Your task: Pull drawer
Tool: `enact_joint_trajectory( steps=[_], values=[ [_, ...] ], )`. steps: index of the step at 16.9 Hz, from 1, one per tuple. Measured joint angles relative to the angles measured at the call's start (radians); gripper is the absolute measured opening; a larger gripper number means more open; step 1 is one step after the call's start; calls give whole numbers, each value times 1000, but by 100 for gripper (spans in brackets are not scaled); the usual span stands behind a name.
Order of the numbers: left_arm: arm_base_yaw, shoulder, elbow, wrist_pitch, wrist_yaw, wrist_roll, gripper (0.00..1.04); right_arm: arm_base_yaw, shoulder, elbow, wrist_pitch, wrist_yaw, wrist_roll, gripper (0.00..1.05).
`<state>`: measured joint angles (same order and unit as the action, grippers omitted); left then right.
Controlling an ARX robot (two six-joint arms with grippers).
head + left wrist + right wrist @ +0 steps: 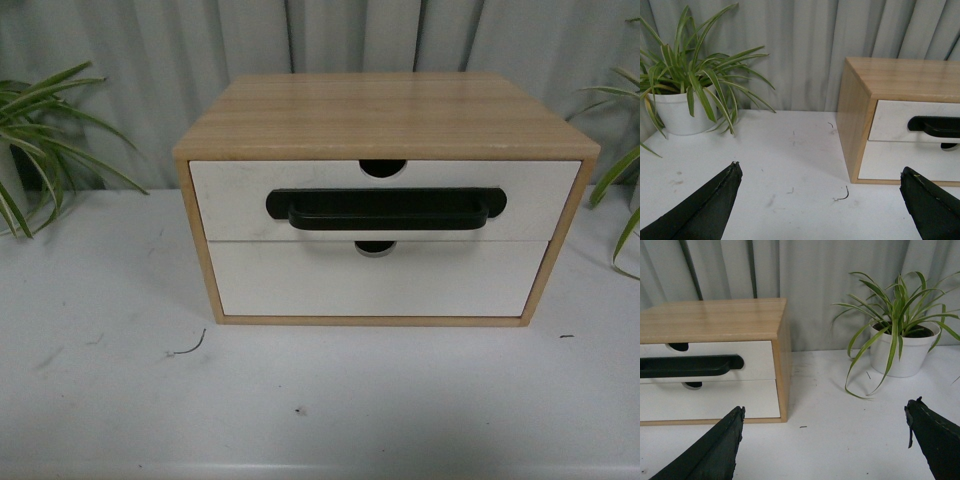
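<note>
One cabinet (380, 110), one handled drawer (240, 200) over one plain drawer (380, 285), two potted plants (680, 112) (900, 352), left claw (820, 169) and right claw (826, 406) wide.

A white table top (100, 400) is seen before a grey pleated curtain (150, 60). A light wooden cabinet box (385, 110) is placed on it, and a plain white lower drawer front (380, 285) is fitted in the box.

A green long-leaved plant in a round white pot (680, 112) is set left of the box. A second potted green plant (902, 352) is set right of it. A small dark curled thread (190, 347) is found on the table near the box's left front corner.
</note>
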<state>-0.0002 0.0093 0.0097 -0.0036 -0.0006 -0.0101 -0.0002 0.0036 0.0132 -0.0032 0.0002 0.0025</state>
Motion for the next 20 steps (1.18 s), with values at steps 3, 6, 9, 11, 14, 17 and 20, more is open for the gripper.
enact_joint_trajectory(
  steps=[3,6,9,11,14,17,20],
  values=[
    [0,0,0,0,0,0,98,0,0,0,0,0,0,98],
    [0,0,0,0,0,0,98,0,0,0,0,0,0,98],
    [0,0,0,0,0,0,98,0,0,0,0,0,0,98],
    [0,0,0,0,0,0,98,0,0,0,0,0,0,98],
    [0,0,0,0,0,0,98,0,0,0,0,0,0,98],
    [0,0,0,0,0,0,98,0,0,0,0,0,0,98],
    [0,0,0,0,0,0,98,0,0,0,0,0,0,98]
  ],
)
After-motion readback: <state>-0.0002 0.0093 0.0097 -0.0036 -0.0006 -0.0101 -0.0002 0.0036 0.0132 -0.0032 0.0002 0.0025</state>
